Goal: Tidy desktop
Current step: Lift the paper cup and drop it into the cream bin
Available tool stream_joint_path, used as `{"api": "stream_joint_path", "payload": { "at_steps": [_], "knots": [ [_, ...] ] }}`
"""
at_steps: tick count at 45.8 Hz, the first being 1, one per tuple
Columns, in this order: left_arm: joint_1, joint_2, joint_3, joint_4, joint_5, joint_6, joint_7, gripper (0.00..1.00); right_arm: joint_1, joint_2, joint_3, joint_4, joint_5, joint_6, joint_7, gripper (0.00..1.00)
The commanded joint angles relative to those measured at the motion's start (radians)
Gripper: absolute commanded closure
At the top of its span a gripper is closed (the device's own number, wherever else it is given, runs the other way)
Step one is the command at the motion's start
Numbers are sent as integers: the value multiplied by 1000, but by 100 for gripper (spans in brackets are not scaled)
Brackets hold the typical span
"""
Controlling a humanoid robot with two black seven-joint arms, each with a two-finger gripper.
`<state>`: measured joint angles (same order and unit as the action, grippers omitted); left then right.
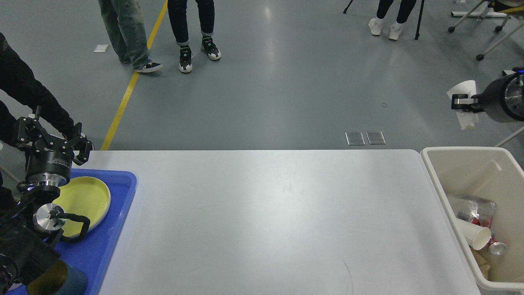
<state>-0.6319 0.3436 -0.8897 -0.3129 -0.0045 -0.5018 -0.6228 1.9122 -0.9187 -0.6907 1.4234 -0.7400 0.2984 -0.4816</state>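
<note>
Desktop (262, 213) | left fingers (28, 131) spread (upright) | right fingers (460, 102) pinch paper napkin (464, 92)

A tray (118, 213) holding a plate (84, 198) sits at the worktop's (270, 221) left edge, a bin (440, 172) with cups (475, 235) and cans (497, 247) inside stands against its right edge.

The worktop (270, 221) is wide, white, smooth and rectangular; its corner at 1 o'clock is rounded; its surface lies flat, reaching toward 6 o'clock.
</note>
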Motion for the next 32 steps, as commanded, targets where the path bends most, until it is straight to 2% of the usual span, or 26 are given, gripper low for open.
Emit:
{"api": "stream_joint_path", "payload": {
  "at_steps": [1,3,5,6,12,15,23,32],
  "knots": [
    [0,0,0,0,0,0,0,4,-175,12,7,-191,5,-12,0,84],
    [0,-2,0,0,0,0,0,4,-243,29,17,-271,7,-27,0,72],
    [0,0,0,0,0,0,0,4,-318,58,30,-354,19,-60,0,57],
    [0,0,0,0,0,0,0,4,-406,88,34,-435,37,-109,0,47],
    [0,0,0,0,0,0,0,4,-616,168,39,-633,114,-252,0,13],
    [0,-2,0,0,0,0,0,4,-683,210,40,-707,171,-298,0,1],
    [0,0,0,0,0,0,0,4,-771,270,105,-798,372,-328,0,0],
    [0,0,0,0,0,0,0,4,-851,270,414,-801,430,-334,0,0]
  ]
}}
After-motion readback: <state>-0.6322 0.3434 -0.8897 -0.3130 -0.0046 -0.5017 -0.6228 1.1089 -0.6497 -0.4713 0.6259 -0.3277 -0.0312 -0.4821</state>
